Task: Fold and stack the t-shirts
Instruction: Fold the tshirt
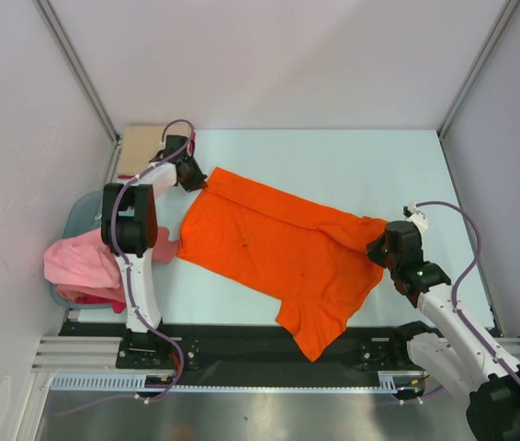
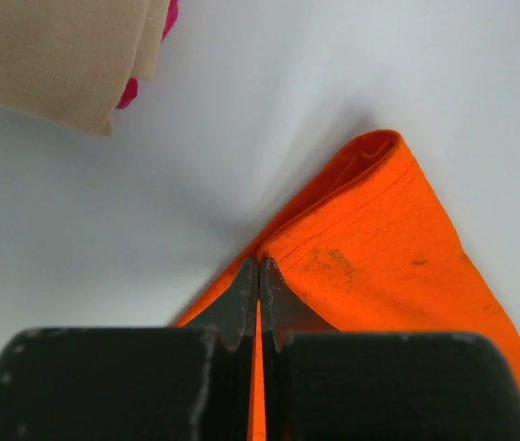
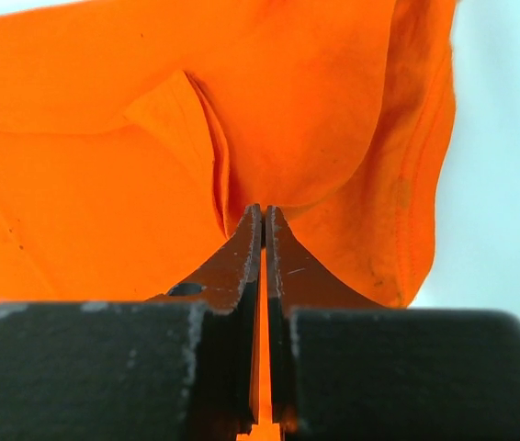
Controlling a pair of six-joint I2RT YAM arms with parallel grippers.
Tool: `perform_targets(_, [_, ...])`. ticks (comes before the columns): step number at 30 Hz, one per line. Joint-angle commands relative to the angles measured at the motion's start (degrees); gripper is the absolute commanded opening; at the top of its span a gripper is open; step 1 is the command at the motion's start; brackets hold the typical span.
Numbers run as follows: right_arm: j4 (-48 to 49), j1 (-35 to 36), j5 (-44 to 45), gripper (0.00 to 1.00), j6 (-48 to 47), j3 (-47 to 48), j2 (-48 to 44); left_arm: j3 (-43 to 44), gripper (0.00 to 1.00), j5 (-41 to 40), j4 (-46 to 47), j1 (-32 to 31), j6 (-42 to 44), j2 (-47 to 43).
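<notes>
The bright orange t-shirt (image 1: pixel 278 253) lies spread across the middle of the table, tilted from far left to near right. My left gripper (image 1: pixel 196 178) is shut on its far left corner (image 2: pixel 352 248), the cloth pinched between the jaws. My right gripper (image 1: pixel 379 243) is shut on the shirt's right edge (image 3: pixel 333 138), with folds bunched in front of the jaws. A folded tan shirt (image 1: pixel 141 147) lies at the far left corner, with a strip of pink under it in the left wrist view (image 2: pixel 58 55). Pink and red shirts (image 1: pixel 81 262) sit piled at the left.
A translucent blue-green tub (image 1: pixel 78 216) stands on the table at its left edge under the pink pile. White walls enclose the table on three sides. The black rail (image 1: pixel 260 344) with the arm bases runs along the near edge.
</notes>
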Motion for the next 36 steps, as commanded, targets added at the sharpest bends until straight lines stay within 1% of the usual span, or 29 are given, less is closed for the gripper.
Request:
perform_targets(1, [-1.0,1.8,2.6,0.0,3.3,-0.6,-1.0,2.8,0.0,-1.4,-0.1,0.5,0.9,0.2])
perform_targets(6, [-2.6,3.6,5.0,0.0,8.1,-2.4,-2.8,2.9,0.0,-1.6,-0.1,0.5,0.8,0.2])
perform_targets(14, [-3.6,4.3,4.8,0.0,15.2,-6.7,-5.8,3.0,0.0,-1.5,-0.1,0.6,0.9,0.3])
perform_targets(17, [-1.9,4.6,4.1,0.0,16.1,-9.0,-7.0,3.0,0.0,-1.5,0.0,0.6,1.0,0.3])
perform_targets(22, [-0.9,4.7,2.5,0.0,16.1,-9.5,-6.4,2.9,0.0,-1.4,-0.1,0.6,1.1,0.1])
perform_targets(28, [-2.0,5.4,2.0,0.0,18.2,-11.1,-7.5,3.0,0.0,-1.3,-0.2,0.6,1.1,-0.2])
perform_targets(30, [-2.2,5.5,1.6,0.02,18.2,-11.7,-8.1,3.0,0.01,-1.3,-0.3,0.6,1.1,-0.2])
perform_targets(31, [-2.1,5.6,1.2,0.06,18.0,-11.8,-8.1,3.0,0.01,-1.3,-0.3,0.6,1.1,-0.3])
perform_targets(32, [-1.8,5.5,-0.5,0.15,17.6,-11.8,-8.0,3.0,0.01,-1.6,-0.4,0.6,1.0,-0.4])
perform_targets(33, [-1.4,5.6,-1.8,0.2,16.8,-11.8,-7.9,3.0,0.02,-1.8,-0.9,0.6,1.0,-0.6])
perform_targets(34, [-0.3,5.5,-3.7,0.29,14.8,-11.3,-7.6,2.9,0.03,-1.9,-1.1,0.6,1.0,-1.2])
perform_targets(35, [-0.4,5.3,-6.1,0.47,13.0,-10.4,-7.6,2.7,0.05,-3.1,-1.5,0.5,0.8,-1.8])
perform_targets(36, [-3.7,4.2,-5.4,0.6,11.5,-6.3,-7.5,2.5,0.07,-4.0,-3.1,0.5,0.7,-2.4])
